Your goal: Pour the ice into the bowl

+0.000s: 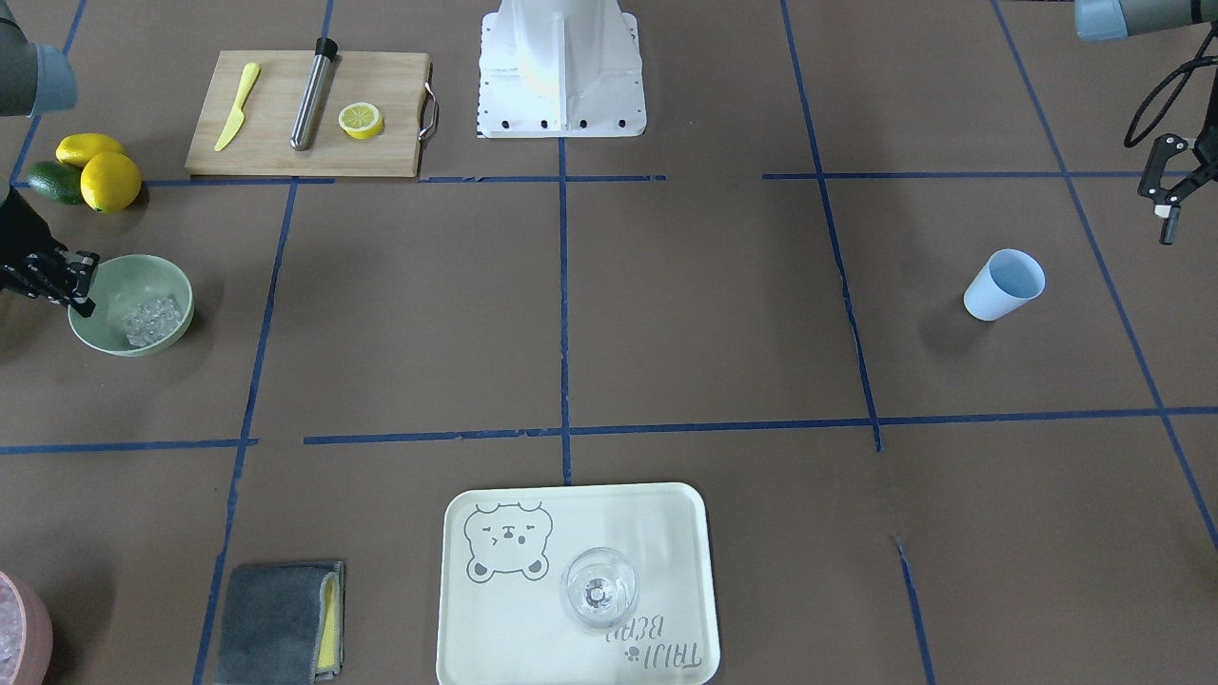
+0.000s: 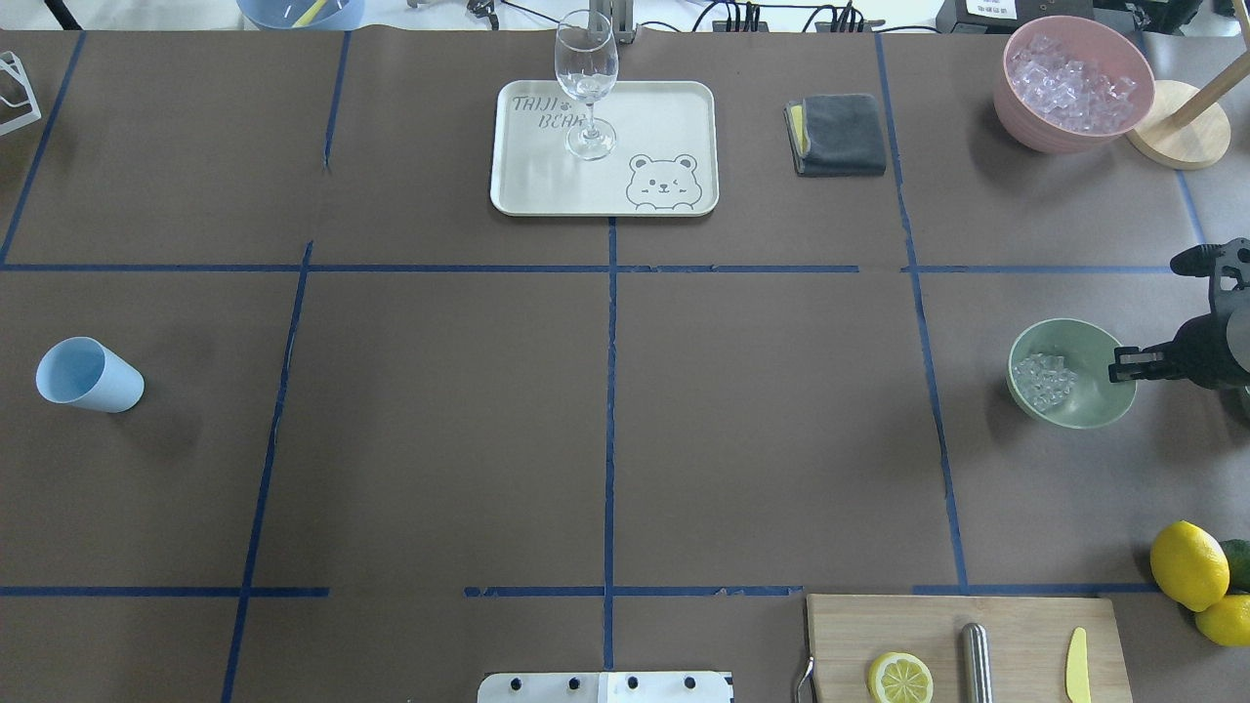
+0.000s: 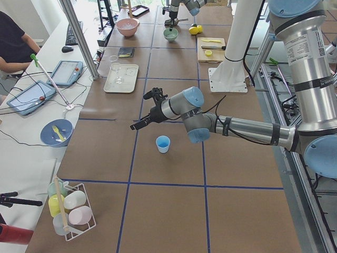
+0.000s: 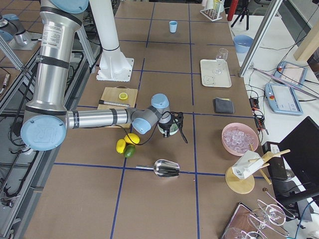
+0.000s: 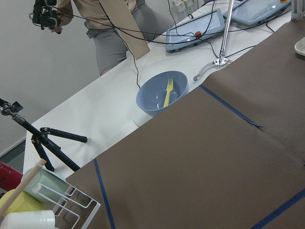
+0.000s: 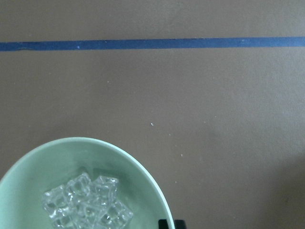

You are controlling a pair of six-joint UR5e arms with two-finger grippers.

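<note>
The pale mint-green bowl [image 2: 1092,402] stands at the table's right side in the overhead view. The ice [image 2: 1043,379], a small heap of clear cubes, lies inside it. Bowl [image 6: 131,179] and ice [image 6: 88,205] also show in the right wrist view. My right gripper [image 2: 1123,369] is shut, with its tips at the bowl's rim; I cannot tell whether it pinches the rim. It also shows in the front view [image 1: 84,285]. My left gripper [image 1: 1185,214] is open and empty, held above the table near the light blue cup [image 1: 1004,285], which stands upright and empty.
A pink container of whitish ice [image 2: 1074,88] is at the far right. A tray [image 2: 674,117] bears a clear glass [image 2: 586,78], with a grey cloth [image 2: 835,134] beside it. A cutting board [image 2: 1025,625] and lemons [image 2: 1187,564] are near me. A metal scoop [image 4: 167,169] lies on the table.
</note>
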